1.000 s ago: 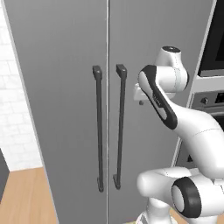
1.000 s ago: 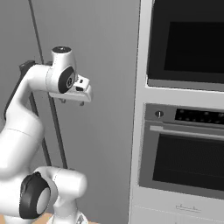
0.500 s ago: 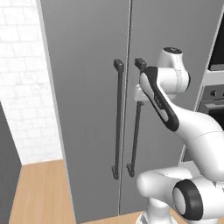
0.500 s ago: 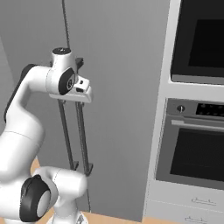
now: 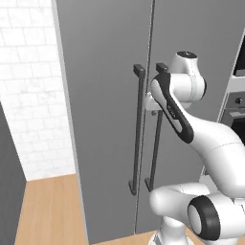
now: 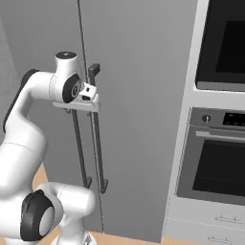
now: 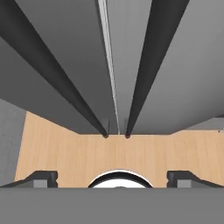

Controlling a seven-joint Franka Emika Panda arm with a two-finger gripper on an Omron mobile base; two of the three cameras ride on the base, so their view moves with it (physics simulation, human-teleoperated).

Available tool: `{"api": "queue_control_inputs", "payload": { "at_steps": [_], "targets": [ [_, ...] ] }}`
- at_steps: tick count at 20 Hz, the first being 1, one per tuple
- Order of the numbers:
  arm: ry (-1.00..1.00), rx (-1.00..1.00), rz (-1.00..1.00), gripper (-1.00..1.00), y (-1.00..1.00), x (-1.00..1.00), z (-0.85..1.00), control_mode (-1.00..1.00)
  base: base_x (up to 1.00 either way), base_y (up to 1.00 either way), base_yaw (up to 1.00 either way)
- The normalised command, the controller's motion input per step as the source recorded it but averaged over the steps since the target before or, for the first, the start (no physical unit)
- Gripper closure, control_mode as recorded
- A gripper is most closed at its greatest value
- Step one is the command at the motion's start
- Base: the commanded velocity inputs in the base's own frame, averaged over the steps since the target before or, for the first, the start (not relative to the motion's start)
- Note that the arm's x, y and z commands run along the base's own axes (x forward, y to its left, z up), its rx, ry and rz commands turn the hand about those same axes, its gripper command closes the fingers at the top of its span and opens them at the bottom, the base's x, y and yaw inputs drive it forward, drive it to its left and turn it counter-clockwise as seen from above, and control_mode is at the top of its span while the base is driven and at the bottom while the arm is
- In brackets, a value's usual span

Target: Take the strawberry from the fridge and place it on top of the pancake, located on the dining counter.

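Observation:
The fridge point(image 5: 105, 95) stands with both grey doors shut, also seen from the other side point(image 6: 139, 72). Its two dark bar handles point(image 5: 138, 129) run down either side of the door seam. My gripper point(image 7: 112, 177) hangs right in front of the handles' upper part, pointing down along them toward the floor, open with nothing between its fingertips point(image 7: 43, 177). From the right, my hand point(image 6: 81, 101) sits against the handles point(image 6: 95, 143). The strawberry is hidden behind the shut doors. The pancake and the dining counter are out of view.
A black-fronted wall oven point(image 6: 220, 158) in a white cabinet stands right of the fridge, with drawers point(image 6: 210, 225) below. A white brick wall point(image 5: 28, 95) is left of the fridge. Light wood floor point(image 5: 48, 210) runs along the base.
The whole scene has slid to the right in both base views, so the camera has moved left. The arm keeps its pose by the handles, jaws open.

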Motion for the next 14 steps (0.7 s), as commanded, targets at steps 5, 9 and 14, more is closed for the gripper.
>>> {"api": "queue_control_inputs", "payload": {
  "at_steps": [5, 9, 14],
  "targets": [
    [0.00, 0.00, 0.00, -1.00, 0.00, 0.00, 0.00, 1.00, -0.43, -0.08, -0.03],
    [0.00, 0.00, 0.00, -1.00, 0.00, 0.00, 0.00, 1.00, -0.60, -0.08, 0.00],
    [0.00, 0.00, 0.00, -1.00, 0.00, 0.00, 0.00, 1.00, -0.56, -0.01, 0.00]
  ]
}}
